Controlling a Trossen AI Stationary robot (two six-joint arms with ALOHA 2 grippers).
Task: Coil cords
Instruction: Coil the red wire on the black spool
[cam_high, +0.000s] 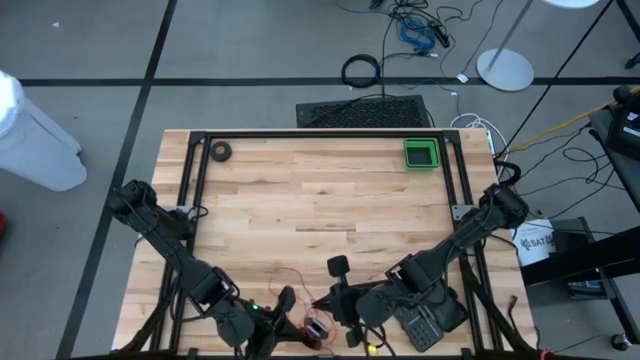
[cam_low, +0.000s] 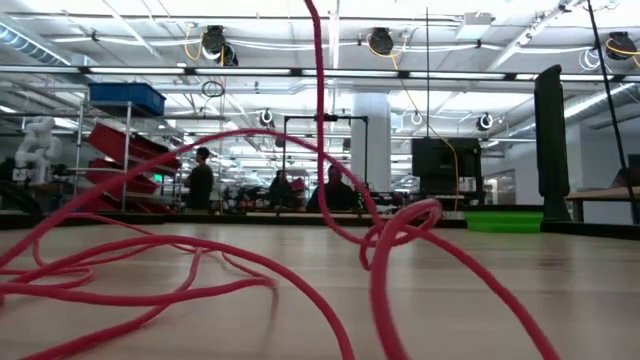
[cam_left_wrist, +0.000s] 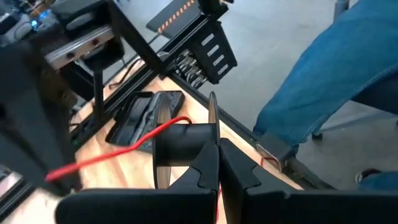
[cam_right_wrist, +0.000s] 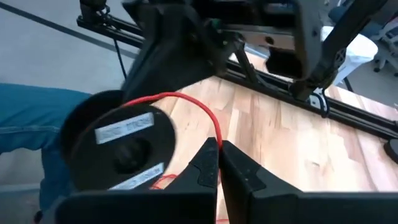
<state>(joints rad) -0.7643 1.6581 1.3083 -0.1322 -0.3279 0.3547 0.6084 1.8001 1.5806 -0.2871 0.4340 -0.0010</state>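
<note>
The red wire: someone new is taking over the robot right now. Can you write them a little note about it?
Left gripper: shut, at the near table edge holding the black spool.
Right gripper: shut, pinching the red wire close to the spool.
Wire: one end at the spool; loose loops lie across the wooden table.
Done: winding seems only begun.
Left: gather all the loose wire.

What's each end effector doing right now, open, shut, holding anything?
Left end effector: shut, pinching the rim of the black spool.
Right end effector: shut, pinching the red wire.
</note>
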